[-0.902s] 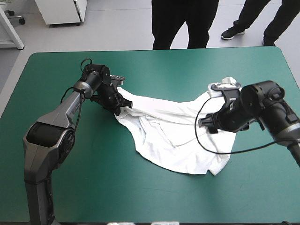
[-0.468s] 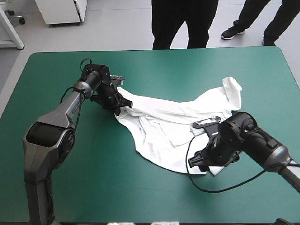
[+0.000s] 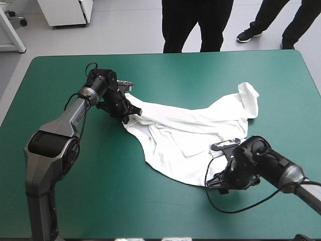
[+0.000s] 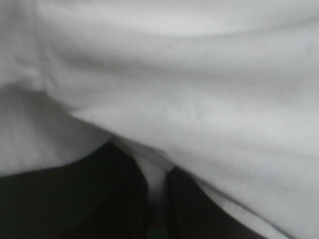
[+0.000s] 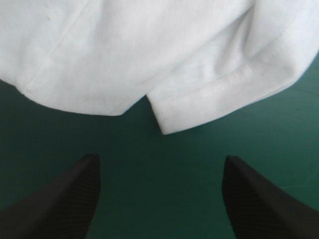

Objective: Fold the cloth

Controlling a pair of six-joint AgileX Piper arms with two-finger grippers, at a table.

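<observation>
White T-shirt (image 3: 185,133) spread rumpled across middle of teal-green desk (image 3: 100,201). Left jaws all but closed, pinching cloth at T-shirt's left end. Right jaws wide apart, empty, low over desk, hem corner at near-right just ahead, not touching.

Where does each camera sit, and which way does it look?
High view: above and behind the robot, facing forward and down at the table and T-shirt; left gripper and right gripper both show.
Left wrist view: above the left wrist, looking along the left gripper, shut on the T-shirt; its black fingers show.
Right wrist view: above the right wrist, looking along the open right gripper at the T-shirt's hem; its fingertips show.
Shared: high and right wrist views both show that hem on the table.
</observation>
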